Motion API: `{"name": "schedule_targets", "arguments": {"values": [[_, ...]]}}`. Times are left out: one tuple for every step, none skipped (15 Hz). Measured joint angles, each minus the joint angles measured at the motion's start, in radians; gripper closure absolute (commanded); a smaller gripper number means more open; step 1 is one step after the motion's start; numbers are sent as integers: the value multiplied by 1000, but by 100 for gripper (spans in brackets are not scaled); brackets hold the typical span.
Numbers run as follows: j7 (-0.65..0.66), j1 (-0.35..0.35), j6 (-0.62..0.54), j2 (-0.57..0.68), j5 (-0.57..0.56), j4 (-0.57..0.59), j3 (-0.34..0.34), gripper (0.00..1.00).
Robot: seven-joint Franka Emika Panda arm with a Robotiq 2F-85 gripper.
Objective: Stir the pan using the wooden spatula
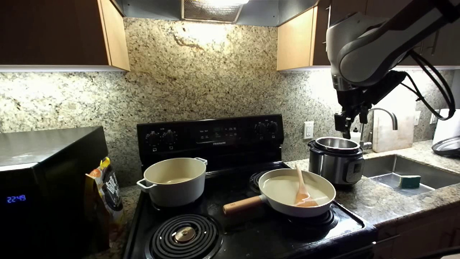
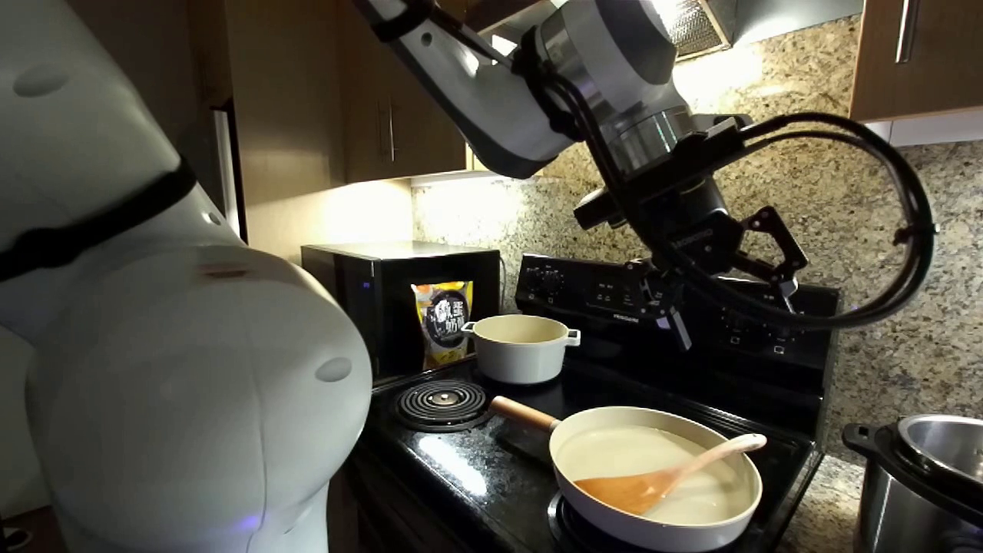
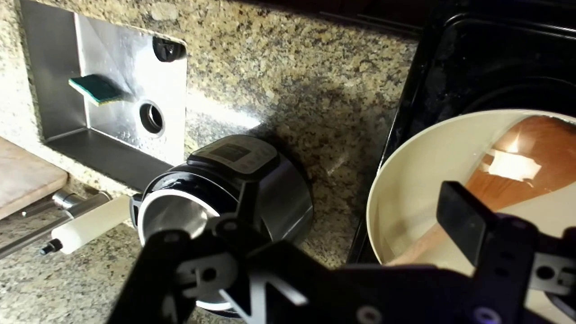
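Observation:
The cream pan (image 1: pixel 287 209) sits on a stove burner, its wooden handle pointing toward the empty front-left burner; both exterior views show it, with what looks like clear liquid inside. Lying in it is the wooden spatula (image 2: pixel 641 488), blade down in the liquid and handle leaning up over the rim. In the wrist view the spatula (image 3: pixel 531 162) is partly covered by a finger. My gripper (image 3: pixel 355 209) hangs open in the air, fingers wide apart with nothing between them. It is well above the pan (image 3: pixel 405 175) and the steel cooker, touching neither; an exterior view shows the gripper (image 2: pixel 734 311) above the stove's height.
An open steel cooker (image 1: pixel 332 167) stands on the counter beside the pan. A cream two-handled pot (image 1: pixel 176 190) occupies a back burner. Beyond the cooker is the sink (image 3: pixel 49 67) with a sponge (image 3: pixel 96 89). A microwave (image 2: pixel 438 265) and snack bag (image 2: pixel 445 322) flank the stove.

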State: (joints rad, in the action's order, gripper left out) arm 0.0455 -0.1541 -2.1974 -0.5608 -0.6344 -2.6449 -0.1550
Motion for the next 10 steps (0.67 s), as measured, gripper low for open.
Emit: {"name": "schedule_targets", "arguments": {"values": [[-21, 0, -14, -10, 7, -11, -9, 0], [-42, 0, -26, -20, 15, -22, -16, 0], [-61, 0, -36, -32, 21, -32, -21, 0], [-76, 0, -43, -45, 26, -43, -24, 0], [-87, 0, -46, -59, 30, -53, -25, 0], [-95, 0, -47, -73, 34, -63, -25, 0], [-99, 0, -48, -87, 36, -73, -25, 0], [-101, 0, -48, -100, 39, -81, -25, 0], [-102, 0, -48, -110, 43, -88, -25, 0], [-102, 0, -48, -117, 47, -94, -25, 0]]}}
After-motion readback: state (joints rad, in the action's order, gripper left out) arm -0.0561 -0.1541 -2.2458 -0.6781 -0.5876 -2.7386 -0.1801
